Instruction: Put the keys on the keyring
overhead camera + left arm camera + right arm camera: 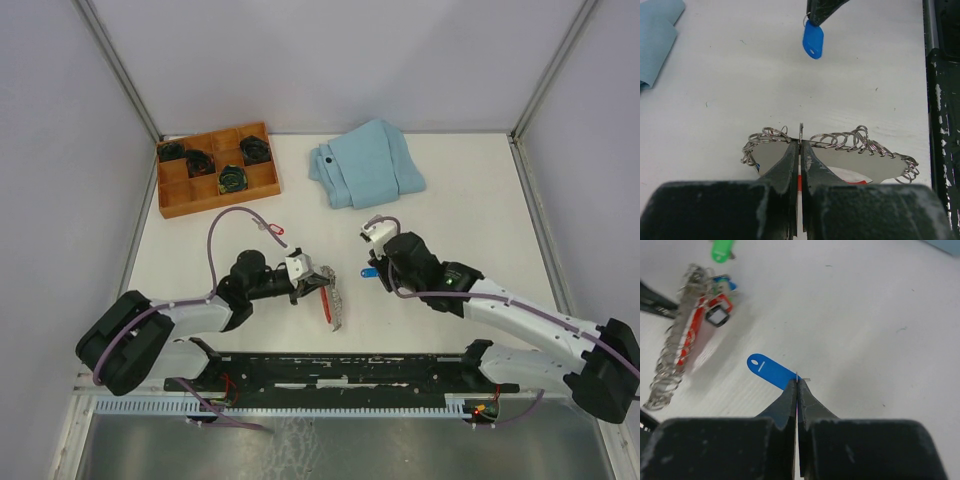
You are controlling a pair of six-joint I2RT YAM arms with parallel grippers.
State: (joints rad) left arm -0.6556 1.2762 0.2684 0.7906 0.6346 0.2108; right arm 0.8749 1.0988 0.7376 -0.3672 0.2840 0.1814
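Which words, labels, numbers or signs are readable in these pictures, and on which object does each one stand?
No readable text in any view.
Blue tag: one white line only, no letters.
Tag with a white window, at the keyring: too blurred to read.

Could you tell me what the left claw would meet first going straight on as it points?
Most likely the blue-tagged key hanging from the right claw, almost dead ahead beyond the keyring the left claw grips, though depth is unclear.
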